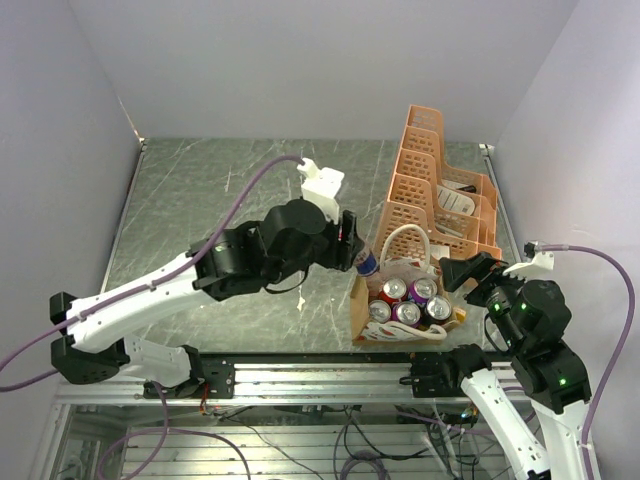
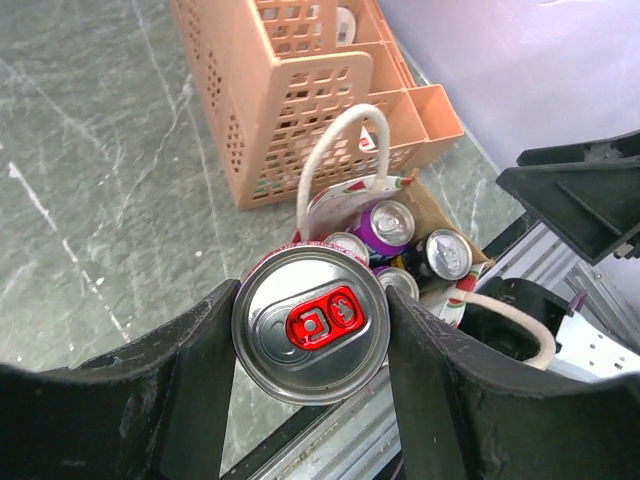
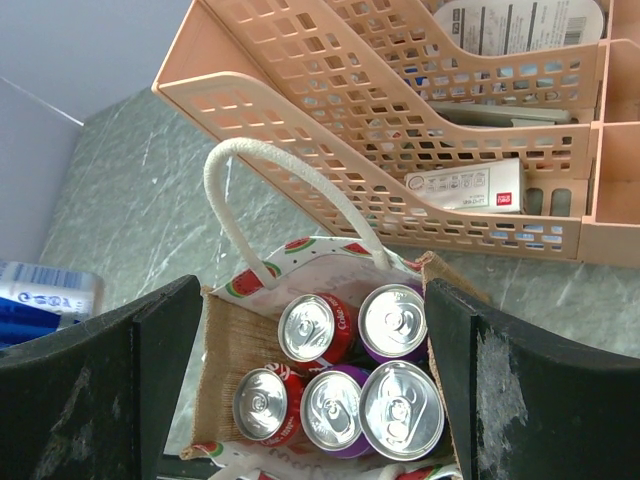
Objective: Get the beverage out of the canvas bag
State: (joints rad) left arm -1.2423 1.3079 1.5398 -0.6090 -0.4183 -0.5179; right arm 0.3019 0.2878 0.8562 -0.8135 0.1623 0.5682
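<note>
Beverage can (image 2: 310,345), silver-topped with a red pull tab and a blue, white and red side, sits clamped between the two black fingers of the left claw (image 2: 312,308). Narrowed onto the can, with a finger pressed against each flank. In the overhead view, held outside the bag, just beside its far-left corner, over the grey marbled desk (image 1: 200,200).

Small boxy tan-brown canvas bag (image 1: 358,305) stands upright on the right near part of the desk, mouth open. Shows whitish outer sides with red markings and a white loop handle (image 3: 260,170) arching over the far edge. Holds five upright cans (image 3: 335,410) packed close together: two red, two purple, and one at the near right showing a black side below its silver top.

Right claw (image 1: 465,272) hangs spread wide just right of the bag, gripping nothing. In its own wrist view, black fingers (image 3: 100,390) stand outside the bag's left and right walls, with the bag's mouth between them.

Orange plastic lattice rack (image 1: 430,190) stands at the far right of the desk, just beyond the bag. Carries white printed packets (image 3: 465,188) in its slots.
</note>
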